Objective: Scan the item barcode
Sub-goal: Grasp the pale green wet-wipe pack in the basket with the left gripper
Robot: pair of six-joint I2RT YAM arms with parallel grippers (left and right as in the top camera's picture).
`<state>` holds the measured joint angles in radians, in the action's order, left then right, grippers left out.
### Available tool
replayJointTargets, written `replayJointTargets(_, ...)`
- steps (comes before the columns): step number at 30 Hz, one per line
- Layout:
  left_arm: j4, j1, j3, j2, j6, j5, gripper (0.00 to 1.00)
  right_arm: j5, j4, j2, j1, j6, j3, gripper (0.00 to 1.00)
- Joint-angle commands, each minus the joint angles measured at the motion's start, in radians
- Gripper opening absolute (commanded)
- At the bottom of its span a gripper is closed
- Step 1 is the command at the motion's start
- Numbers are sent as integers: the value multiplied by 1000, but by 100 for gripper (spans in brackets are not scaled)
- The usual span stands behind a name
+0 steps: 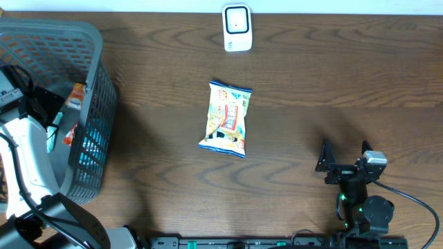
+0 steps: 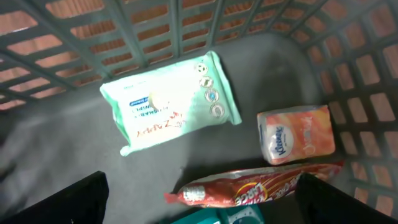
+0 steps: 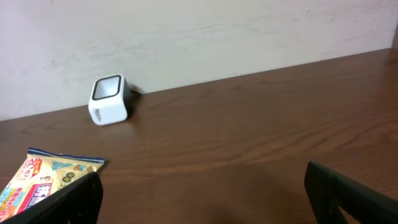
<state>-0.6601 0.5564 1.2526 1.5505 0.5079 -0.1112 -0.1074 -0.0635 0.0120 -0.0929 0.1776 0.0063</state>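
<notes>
Dark brown wood forms the table. At its near right stands the right gripper, jaws spread wide with nothing between them.

Farther in, about mid-table, the snack bag lies flat with its printed face up. It is blue-edged with a yellow and orange picture, and it is well apart from both grippers.

Along the left side a grey plastic basket runs from near to far, and the left arm reaches down into it. The left gripper hangs over the basket floor, fingers wide apart and gripping nothing. On the floor below it lie:
- a red snack packet
- the corner of a teal pack
- an orange Kleenex tissue pack
- a mint-green wet-wipes pack, lying askew

At the far edge, beyond the snack bag and slightly right of it, stands the white barcode scanner, its dark-framed window tilted upward.
</notes>
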Motion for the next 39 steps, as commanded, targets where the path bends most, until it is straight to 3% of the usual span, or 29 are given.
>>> replayJointTargets(1,-21,15,3,-2,6,-61,96,4,-4,-5,6,-7,-1,99)
replayJointTargets(7,45,42,-110,-2,17,-130,100,4,-4,-5,6,-7,-1,99)
replayJointTargets(11,196,40,-212,-2,-155,-128,99,4,-4,-5,6,-7,-1,99)
replayJointTargets(16,326,40,-307,0,-364,-108,89,4,-4,-5,6,-7,-1,99)
replayJointTargets(25,473,41,-335,72,-526,-106,88,4,-4,-5,6,-7,-1,99)
replayJointTargets(33,558,41,-335,254,-660,-106,87,4,-4,-5,6,-7,-1,99)
replayJointTargets(36,557,41,-335,295,-688,-106,66,4,-4,-5,6,-7,-1,99)
replayJointTargets(38,557,41,-335,301,-687,-106,12,4,-4,-5,6,-7,-1,99)
replayJointTargets(39,558,41,-335,298,-687,-106,8,4,-4,-5,6,-7,-1,99)
